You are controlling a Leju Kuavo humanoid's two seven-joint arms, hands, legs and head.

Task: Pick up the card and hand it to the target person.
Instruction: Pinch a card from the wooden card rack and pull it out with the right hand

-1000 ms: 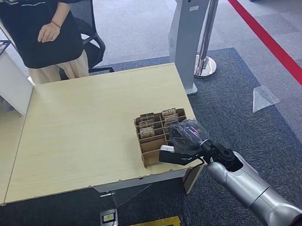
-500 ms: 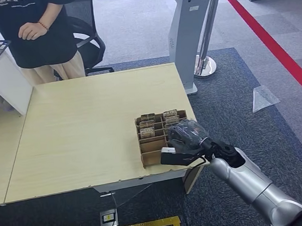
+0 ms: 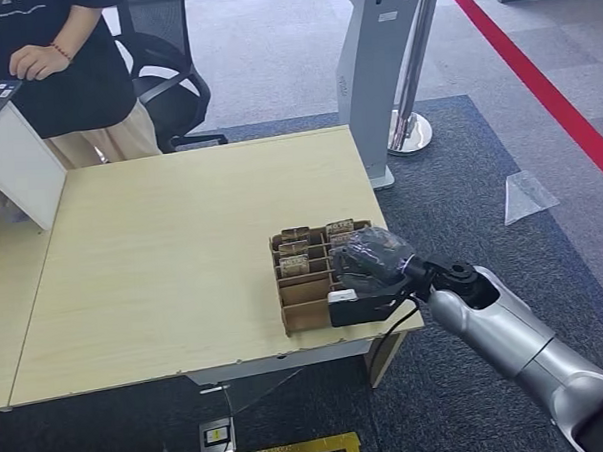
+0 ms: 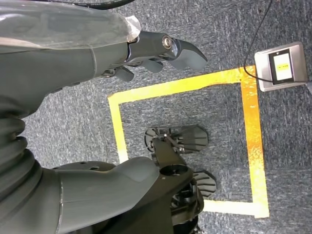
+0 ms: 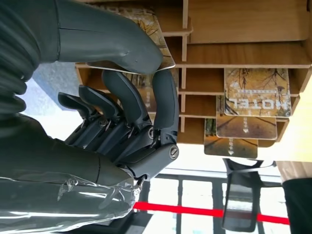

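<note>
The card [image 5: 147,41] sits at the slotted cardboard rack [image 3: 305,286] near the front right edge of the table [image 3: 172,252], pinched between the thumb and a finger of the right hand [image 3: 369,273]. The remaining fingers [image 5: 110,105] are curled beneath it. Whether the card has cleared its slot cannot be told.

Handling judgement: the card appears thin, flat, light and fairly stiff, with a glossy printed face, so it is likely to slip under a weak pinch and to flex if squeezed at a corner. The best hold is on an exposed edge, thumb on 1 face and finger pad on the other, drawn out in line with the slot walls.

View differences: the right wrist view shows the pinch itself and further cards marked HOTEL [image 5: 257,92] standing in neighbouring slots. The head view hides the contact under the hand but shows the rack's place on the table and a person [image 3: 64,66] at the far left corner. The left wrist view shows the left hand [image 4: 147,51] hanging over the carpet, fingers loosely apart, holding nothing.
</note>
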